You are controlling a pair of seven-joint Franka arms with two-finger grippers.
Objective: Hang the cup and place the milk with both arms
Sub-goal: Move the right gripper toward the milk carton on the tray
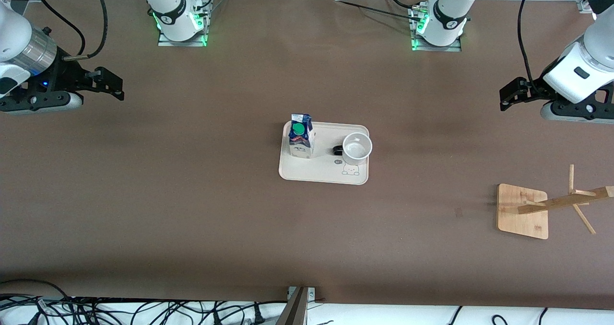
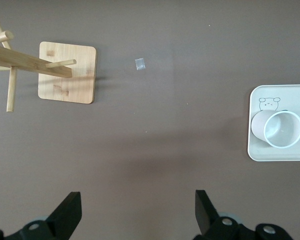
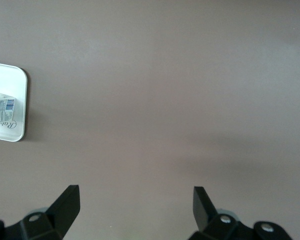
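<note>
Table: brown matte surface; carries everything listed below.
Left arm: white with dark joints, reaches in at its own end of the table and waits.
Right arm: same build, waits at its own end.
Rack: wooden square base with a post and pegs; stands toward the left arm's end, nearer the front camera than the tray, well apart from it.
Tray: cream, rounded corners, small bear drawing in one corner; sits mid-table.
Milk: gable-top carton, dark blue and white print, round green cap; upright on the tray at the right arm's end.
Cup: white mug, upright, mouth open upward, inside bare; black handle points toward the milk; on the tray at the left arm's end, apart from the milk.
Left gripper: black, fingers spread wide, holds nothing; hangs over bare table.
Right gripper: black, fingers spread wide, holds nothing; hangs over bare table well away from the tray.
</note>
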